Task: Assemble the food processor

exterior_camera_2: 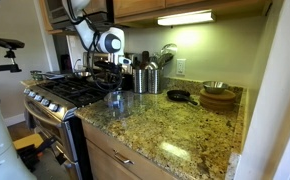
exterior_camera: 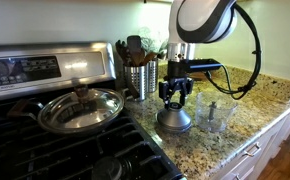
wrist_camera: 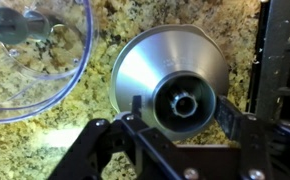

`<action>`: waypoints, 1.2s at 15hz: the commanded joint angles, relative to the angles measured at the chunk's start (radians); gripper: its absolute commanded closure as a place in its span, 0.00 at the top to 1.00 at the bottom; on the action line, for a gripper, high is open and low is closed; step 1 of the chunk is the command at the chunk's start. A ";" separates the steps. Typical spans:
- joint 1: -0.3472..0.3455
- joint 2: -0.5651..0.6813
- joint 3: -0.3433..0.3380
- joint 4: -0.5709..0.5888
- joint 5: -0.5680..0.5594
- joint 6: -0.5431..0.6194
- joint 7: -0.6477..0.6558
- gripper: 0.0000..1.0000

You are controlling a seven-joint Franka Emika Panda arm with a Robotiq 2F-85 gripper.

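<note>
The food processor's silver dome-shaped top [exterior_camera: 175, 121] stands on the granite counter next to the stove. It fills the wrist view [wrist_camera: 150, 60], knob up. The clear plastic bowl [exterior_camera: 214, 115] stands apart beside it, and a blade shows inside it in the wrist view [wrist_camera: 35, 60]. My gripper [exterior_camera: 177, 97] hangs straight above the dome. In the wrist view [wrist_camera: 183, 112] its fingers sit on either side of the knob, with a small gap on the left side. The gripper is open and holds nothing. It also shows in an exterior view [exterior_camera_2: 113, 78].
A wide steel pan with a glass lid [exterior_camera: 80, 108] sits on the stove. A perforated steel utensil holder [exterior_camera: 140, 80] stands behind the dome. The stove edge [wrist_camera: 280, 60] is close beside the dome. A black skillet [exterior_camera_2: 177, 96] and stacked bowls [exterior_camera_2: 217, 96] lie further along the counter.
</note>
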 commanded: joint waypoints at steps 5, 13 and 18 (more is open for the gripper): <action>0.016 -0.005 -0.013 -0.002 0.008 -0.014 -0.025 0.38; 0.023 -0.074 -0.004 -0.019 0.014 -0.046 -0.017 0.35; 0.032 -0.159 0.000 -0.019 0.000 -0.090 -0.009 0.35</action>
